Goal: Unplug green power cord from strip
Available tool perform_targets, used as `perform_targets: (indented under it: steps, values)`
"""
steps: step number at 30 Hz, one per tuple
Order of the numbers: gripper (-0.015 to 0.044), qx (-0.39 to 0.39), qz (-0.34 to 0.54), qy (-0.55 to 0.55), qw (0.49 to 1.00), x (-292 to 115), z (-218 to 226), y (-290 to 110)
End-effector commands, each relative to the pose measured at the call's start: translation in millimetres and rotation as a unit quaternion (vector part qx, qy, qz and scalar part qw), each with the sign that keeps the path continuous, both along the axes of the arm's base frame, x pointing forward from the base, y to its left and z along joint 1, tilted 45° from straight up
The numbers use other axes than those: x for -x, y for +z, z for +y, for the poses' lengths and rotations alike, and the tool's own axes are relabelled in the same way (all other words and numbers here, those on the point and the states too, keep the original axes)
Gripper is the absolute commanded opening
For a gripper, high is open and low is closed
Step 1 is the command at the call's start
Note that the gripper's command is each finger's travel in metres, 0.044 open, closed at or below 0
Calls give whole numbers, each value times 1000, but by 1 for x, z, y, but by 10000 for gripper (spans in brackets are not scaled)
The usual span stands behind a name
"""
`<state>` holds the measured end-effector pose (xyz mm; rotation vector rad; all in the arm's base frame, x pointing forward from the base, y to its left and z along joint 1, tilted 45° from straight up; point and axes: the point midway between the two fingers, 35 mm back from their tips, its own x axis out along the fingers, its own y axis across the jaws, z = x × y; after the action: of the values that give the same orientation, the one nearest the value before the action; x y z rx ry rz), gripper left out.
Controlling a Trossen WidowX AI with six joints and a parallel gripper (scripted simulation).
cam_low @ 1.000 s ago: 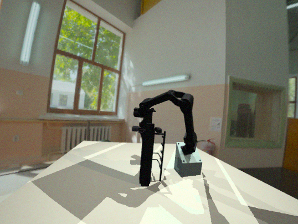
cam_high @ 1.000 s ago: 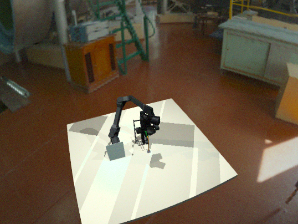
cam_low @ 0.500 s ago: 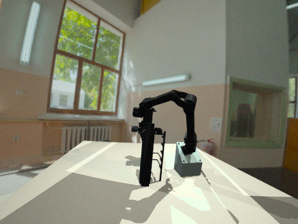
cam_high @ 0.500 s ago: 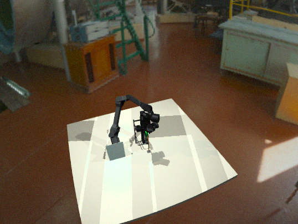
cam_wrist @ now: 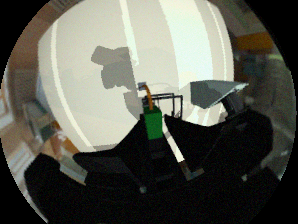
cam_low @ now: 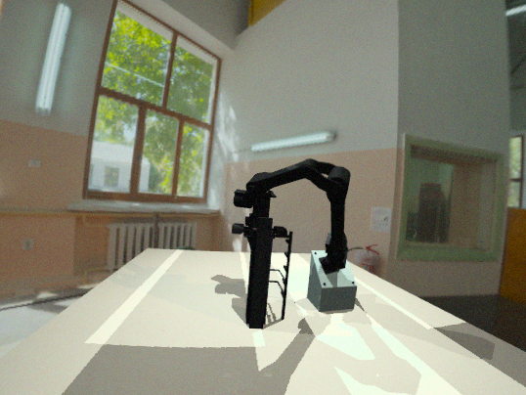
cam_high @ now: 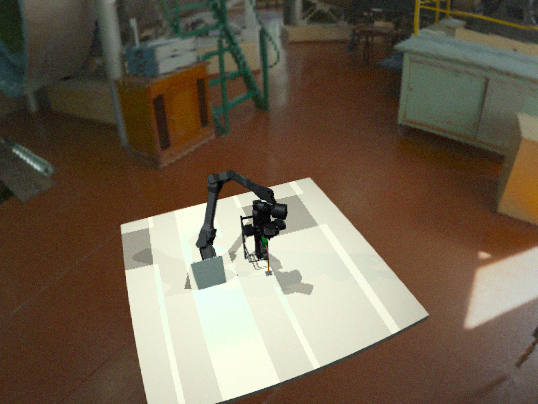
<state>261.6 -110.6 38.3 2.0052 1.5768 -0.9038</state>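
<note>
From the top, we see our black gripper [cam_high: 267,229] [cam_low: 260,229] [cam_wrist: 153,120] over the green block-shaped plug [cam_high: 265,241] [cam_wrist: 154,126], its thin orange cord [cam_high: 268,260] [cam_wrist: 149,96] trailing below the jaws.

From the exterior, our jaws are at the upright black power strip's [cam_low: 259,284] upper end.

At the wrist, our jaws stand part-way open, the plug between their tips.

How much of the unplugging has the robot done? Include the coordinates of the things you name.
Done: the end effector [cam_high: 264,236] [cam_low: 260,229] [cam_wrist: 153,120] is at the upright black power strip [cam_high: 258,247] [cam_low: 259,284] [cam_wrist: 161,168], with its fingers around the green plug [cam_high: 265,241] [cam_wrist: 153,125].

In hand: maybe gripping; I can't tell if both fingers touch.

Left: the plug looks set against the strip, so probably pull it out, open up and move away.
</note>
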Motion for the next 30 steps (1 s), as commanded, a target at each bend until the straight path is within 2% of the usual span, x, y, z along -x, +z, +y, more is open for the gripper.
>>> perform_targets:
  steps: [1, 8, 12, 20, 30]
  values:
    - [160, -4, 1, -2, 1000, 0, 5, -4]
    - [160, -4, 1, -2, 1000, -1, 8, -7]
    - [55, 0, 0, 1, 1000, -1, 6, -5]
    - [2, 0, 0, 1, 1000, -1, 6, -5]
    - [0, 0, 0, 0, 1000, 0, -3, -13]
